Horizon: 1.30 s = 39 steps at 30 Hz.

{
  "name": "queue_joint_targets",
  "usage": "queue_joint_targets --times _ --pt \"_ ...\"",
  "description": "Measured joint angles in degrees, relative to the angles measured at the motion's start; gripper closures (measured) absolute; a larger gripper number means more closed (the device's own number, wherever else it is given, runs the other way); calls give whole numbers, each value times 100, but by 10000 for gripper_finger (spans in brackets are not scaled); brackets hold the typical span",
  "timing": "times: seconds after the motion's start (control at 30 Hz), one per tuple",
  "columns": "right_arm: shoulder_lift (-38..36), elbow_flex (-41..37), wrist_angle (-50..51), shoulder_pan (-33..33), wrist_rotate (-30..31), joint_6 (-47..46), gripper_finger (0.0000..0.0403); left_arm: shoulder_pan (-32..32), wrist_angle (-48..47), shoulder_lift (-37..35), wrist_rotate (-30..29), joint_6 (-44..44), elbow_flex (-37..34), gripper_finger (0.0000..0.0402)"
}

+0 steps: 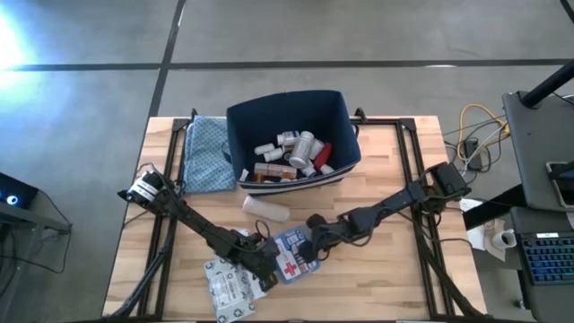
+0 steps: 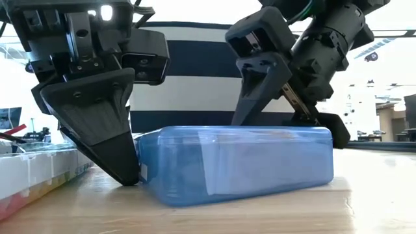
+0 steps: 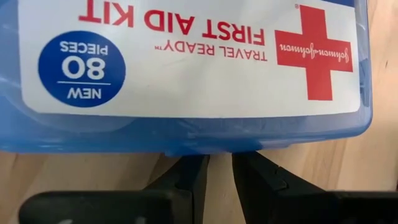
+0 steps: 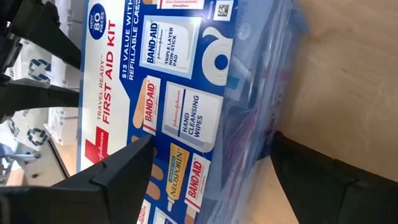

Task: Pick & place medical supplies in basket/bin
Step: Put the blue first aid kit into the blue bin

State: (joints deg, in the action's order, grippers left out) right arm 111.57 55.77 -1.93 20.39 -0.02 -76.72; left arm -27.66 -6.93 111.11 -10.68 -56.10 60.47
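The blue-white first-aid box [image 1: 292, 255] with a red cross lies flat, label up, on the wooden table [image 1: 395, 269] near its front edge. My left gripper [image 3: 221, 177] is shut, with its tips at the box's left near side. My right gripper [image 4: 217, 180] is open and comes at the box from the right, one finger [image 4: 118, 171] over the label face and the other [image 4: 323, 180] beyond the box's side. The navy bin [image 1: 291, 139] at the far middle holds several white bottles and a red one. Printed packets [image 1: 231, 285] lie by the front edge. My left gripper meets the box's long side edge [image 3: 205, 148] with the tips of its shut fingers [image 3: 193, 180]. It slants down from the table's left, tips at table height. The box rests flat on the table. My right gripper's fingers stand astride the box; I cannot tell whether they touch it.
A pale tube [image 1: 266, 208] lies on the table between the bin and the box. The blue patterned cloth [image 1: 204, 152] lies left of the bin. There is bare wood on the table's right half. Desks with cables and a keyboard stand off the table's right edge.
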Motion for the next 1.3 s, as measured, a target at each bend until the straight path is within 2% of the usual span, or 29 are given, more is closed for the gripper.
queue_joint_targets --times 0.3,0.5,0.67,0.8,0.93,1.13,1.3 --pt "-2 -425 -780 -89 -49 102 103 -2 47 0 36 -17 -32 340" --pt "45 -338 -1106 -165 -57 332 104 -11 26 -4 179 -43 -42 340" --pt "57 103 -440 -209 -432 480 104 -17 37 -4 261 -41 -62 340" --pt "78 504 127 -209 -358 813 103 -19 78 -4 297 -47 -108 340" --pt "66 746 864 -233 0 838 104 -20 124 -4 294 -37 -132 340" --pt "51 723 833 -257 43 703 114 -20 144 -2 245 -32 -132 340" --pt "15 944 1005 -269 79 1058 135 -20 52 -63 166 -33 -63 340"
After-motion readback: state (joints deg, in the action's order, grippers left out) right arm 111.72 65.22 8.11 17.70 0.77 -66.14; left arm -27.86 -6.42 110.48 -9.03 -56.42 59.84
